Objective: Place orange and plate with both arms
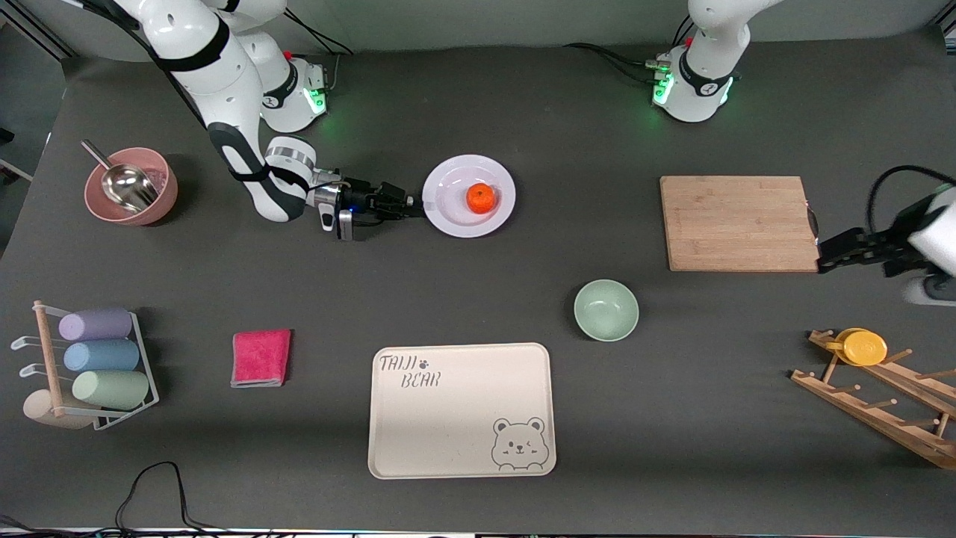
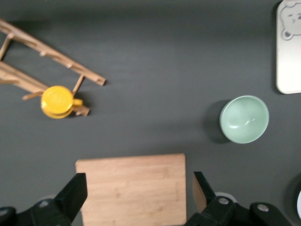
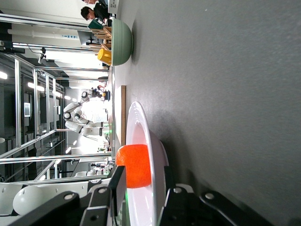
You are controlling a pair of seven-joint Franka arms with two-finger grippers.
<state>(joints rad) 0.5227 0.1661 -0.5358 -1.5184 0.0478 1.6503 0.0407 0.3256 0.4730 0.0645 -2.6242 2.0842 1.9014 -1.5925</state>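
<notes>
Past the bear tray (image 1: pixel 461 409), the right gripper (image 1: pixel 415 207) is part open around the plate (image 1: pixel 448 217) rim; glossy, slippery, orange (image 1: pixel 481 198) could roll. The left gripper (image 1: pixel 821 264), spread, moves by the cutting board (image 1: pixel 736 222).

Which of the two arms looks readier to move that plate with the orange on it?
The right. Its right gripper is part open around the plate rim, the orange sitting on it. The left gripper hangs open over the cutting board edge.
</notes>
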